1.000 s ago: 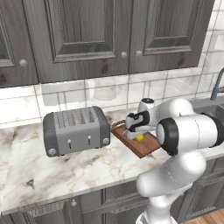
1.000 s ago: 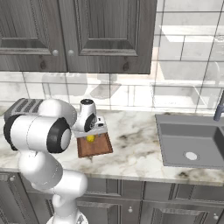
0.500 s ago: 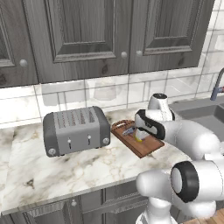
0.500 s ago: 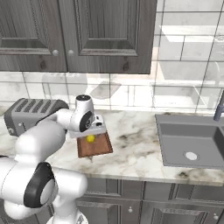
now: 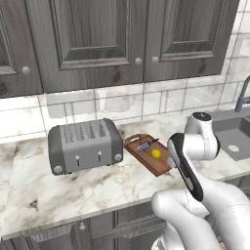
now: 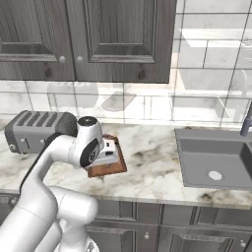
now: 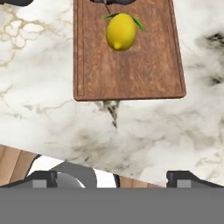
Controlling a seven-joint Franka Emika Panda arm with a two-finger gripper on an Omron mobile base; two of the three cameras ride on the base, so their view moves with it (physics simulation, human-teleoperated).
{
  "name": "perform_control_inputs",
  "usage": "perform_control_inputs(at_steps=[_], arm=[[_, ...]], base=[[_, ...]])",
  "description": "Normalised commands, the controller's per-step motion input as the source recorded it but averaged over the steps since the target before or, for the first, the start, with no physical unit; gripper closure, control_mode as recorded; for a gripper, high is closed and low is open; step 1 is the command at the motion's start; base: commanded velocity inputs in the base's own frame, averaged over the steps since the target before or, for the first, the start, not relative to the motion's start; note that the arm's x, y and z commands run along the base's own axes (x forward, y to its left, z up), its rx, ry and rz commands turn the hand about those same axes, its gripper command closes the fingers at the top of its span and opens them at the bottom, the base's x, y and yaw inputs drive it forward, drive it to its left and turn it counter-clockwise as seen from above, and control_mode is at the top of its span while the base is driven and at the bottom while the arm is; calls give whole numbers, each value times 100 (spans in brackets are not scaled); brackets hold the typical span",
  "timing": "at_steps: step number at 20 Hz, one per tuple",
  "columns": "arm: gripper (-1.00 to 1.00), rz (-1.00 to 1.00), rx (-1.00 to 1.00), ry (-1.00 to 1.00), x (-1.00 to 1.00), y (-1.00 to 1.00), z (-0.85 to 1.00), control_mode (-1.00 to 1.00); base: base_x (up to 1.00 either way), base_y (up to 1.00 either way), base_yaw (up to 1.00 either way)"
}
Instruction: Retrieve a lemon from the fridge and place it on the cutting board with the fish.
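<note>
The lemon (image 7: 120, 31) lies loose on the far half of the reddish-brown cutting board (image 7: 127, 70), its stem end away from me. The dark fish (image 7: 113, 1) is cut off by the top edge of the hand view, just beyond the lemon. From the left base view the lemon (image 5: 156, 153) sits right of the fish (image 5: 144, 145) on the cutting board (image 5: 146, 158). My gripper (image 7: 116, 178) is open, raised above the counter on the near side of the board, with nothing between its fingers. The fridge is out of view.
A grey toaster (image 5: 85, 144) stands on the marble counter (image 5: 88, 185) left of the board. The sink (image 6: 216, 157) and its faucet (image 6: 247, 120) lie to the right. Dark upper cabinets (image 5: 97, 39) hang above, and the counter's front edge runs close below the board.
My hand has pulled up and back from the board toward the counter's near side. The lemon stays where it lay beside the fish.
</note>
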Motion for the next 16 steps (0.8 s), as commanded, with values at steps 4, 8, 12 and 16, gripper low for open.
perform_control_inputs(at_steps=[4, 8, 12, 16], arm=[[-100, -10, 0, -8, -56, -3, 36, -100], [-100, -21, 0, -20, -38, 6, 29, -100], [-100, -28, 0, -18, -17, 5, 20, -100], [-100, -25, 0, -9, -2, 17, 33, -100]], base=[[0, 0, 0], [0, 0, 0], [0, 0, 0], [0, 0, 0]])
